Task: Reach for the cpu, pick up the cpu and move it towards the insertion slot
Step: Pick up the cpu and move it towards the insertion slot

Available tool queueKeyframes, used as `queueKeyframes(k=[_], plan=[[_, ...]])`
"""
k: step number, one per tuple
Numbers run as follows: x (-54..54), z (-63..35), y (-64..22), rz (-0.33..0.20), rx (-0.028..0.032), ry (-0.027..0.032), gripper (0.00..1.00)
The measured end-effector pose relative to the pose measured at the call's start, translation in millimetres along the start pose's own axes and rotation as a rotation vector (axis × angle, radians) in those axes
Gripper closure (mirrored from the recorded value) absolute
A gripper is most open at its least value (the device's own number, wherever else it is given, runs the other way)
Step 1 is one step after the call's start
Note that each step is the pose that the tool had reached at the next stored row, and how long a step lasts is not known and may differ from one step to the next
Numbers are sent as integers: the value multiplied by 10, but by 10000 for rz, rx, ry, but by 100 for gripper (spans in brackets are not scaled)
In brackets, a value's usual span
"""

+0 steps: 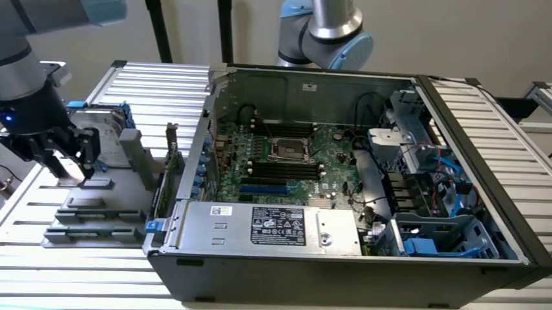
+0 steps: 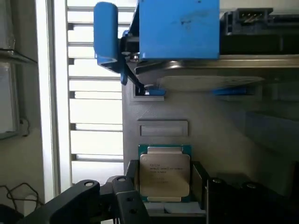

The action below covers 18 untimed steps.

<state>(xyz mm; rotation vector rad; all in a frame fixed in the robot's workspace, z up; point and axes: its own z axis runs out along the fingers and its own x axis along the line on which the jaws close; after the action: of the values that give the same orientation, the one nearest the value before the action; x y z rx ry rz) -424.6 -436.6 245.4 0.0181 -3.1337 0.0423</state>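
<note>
The slatted metal table [image 1: 155, 84] carries an open computer case [image 1: 345, 271] toward the exterior view's right, its right end cut off by the frame. Inside lies the motherboard [image 1: 332, 165], part hidden by a labelled power supply [image 1: 267, 226] along the near wall and by cables and drive cages at the exterior view's right. The grey arm [image 1: 26, 77] comes in at the exterior view's left, its upper part cut off. Beside the case on that side stands a grey fixture [image 1: 95, 206]. The wrist view shows a silver hard drive [image 2: 210, 81] with a blue bracket [image 2: 177, 28] resting on it, the drive's far end out of frame. The insertion slot [image 1: 291, 150], a silver frame with a dark centre, sits mid-board above the black memory slots [image 1: 280, 171], well apart from the gripper [image 1: 74, 169], which is low over the fixture and masks what lies between its fingers in the exterior view. The wrist view settles it: the cpu [image 2: 164, 170] is held between the fingers, silver face up, print too small to read. The jaws stand mostly open, drawn in against two opposite edges of the cpu
</note>
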Motion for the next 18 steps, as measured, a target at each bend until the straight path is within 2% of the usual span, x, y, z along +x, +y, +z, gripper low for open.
queueKeyframes(k=[10, 18], plan=[[-60, -455, -88, -1, -44, 2, 45], [-400, -811, -119, -6, -150, 13, 45]])
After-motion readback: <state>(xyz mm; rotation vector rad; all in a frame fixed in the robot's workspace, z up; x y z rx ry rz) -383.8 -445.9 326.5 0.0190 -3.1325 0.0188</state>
